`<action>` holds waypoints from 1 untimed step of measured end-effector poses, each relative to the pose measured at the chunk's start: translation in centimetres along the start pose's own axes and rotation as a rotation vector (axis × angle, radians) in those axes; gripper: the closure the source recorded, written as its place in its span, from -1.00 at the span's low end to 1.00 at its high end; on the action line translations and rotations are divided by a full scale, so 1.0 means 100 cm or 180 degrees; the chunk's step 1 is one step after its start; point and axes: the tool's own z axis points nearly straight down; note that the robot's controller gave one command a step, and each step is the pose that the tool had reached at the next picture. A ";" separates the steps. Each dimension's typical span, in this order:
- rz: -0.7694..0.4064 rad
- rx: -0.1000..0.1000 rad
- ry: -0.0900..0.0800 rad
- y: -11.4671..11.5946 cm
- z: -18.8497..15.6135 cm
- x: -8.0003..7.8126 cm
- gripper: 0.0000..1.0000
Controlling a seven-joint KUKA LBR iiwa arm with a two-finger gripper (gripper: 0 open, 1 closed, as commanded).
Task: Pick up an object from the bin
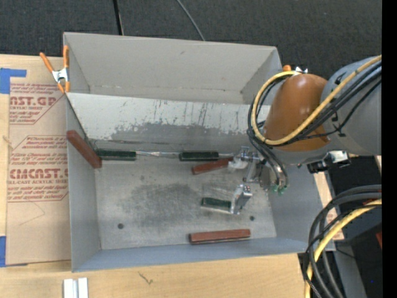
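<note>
1. Hand (240, 198) hangs low in the right half of the bin (155, 194), at the right end of a small dark green bar (216, 203). Whether it is apart or together, or touching the bar, I cannot tell.
2. The bar lies flat on the floor, just left of the hand, with its long axis nearly left to right.
3. A brown bar (220, 235) lies near the front wall, and a brown-handled tool (211, 165) just behind.
4. A grasp likely has to close across the green bar's short width.

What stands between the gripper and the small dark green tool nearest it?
Nothing visible. The gripper hangs at the green tool's right end; the brown bar and the brown-handled tool lie apart from it.
</note>
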 end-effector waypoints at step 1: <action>0.0192 0.0001 -0.0032 0.002 0.078 0.008 -1.00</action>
